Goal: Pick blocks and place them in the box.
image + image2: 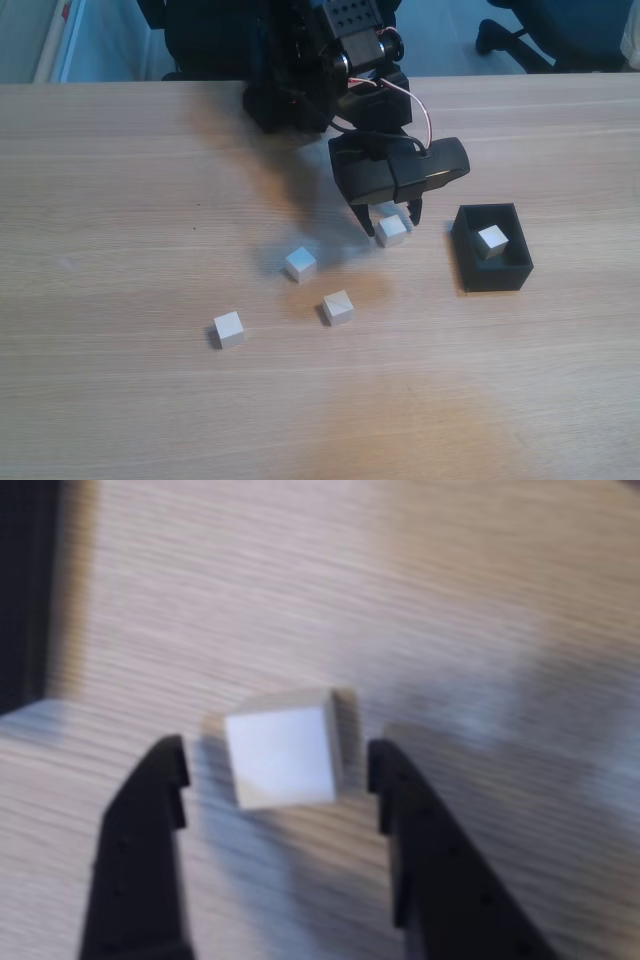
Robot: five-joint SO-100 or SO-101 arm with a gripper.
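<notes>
1. So, we've got the end effector (388, 222) down low on the tabletop (120, 180), fingers spread around one block (391, 231), just left of the box (492, 270) in the fixed view.
2. Wrist view is blurry, but we can see that block (283, 755) sitting between the two black fingers (150, 820) with a gap on each side, so nothing is pinched; it's on the wood, slightly turned.
3. One block (492, 240) is inside the box, which sits to the right in the fixed view.
4. Three more are loose on the tabletop, left of the end effector in the fixed view: one (300, 265) nearest it, one (338, 307) just below that, and one (229, 329) furthest left.
5. They're all apart from each other, none touching.
</notes>
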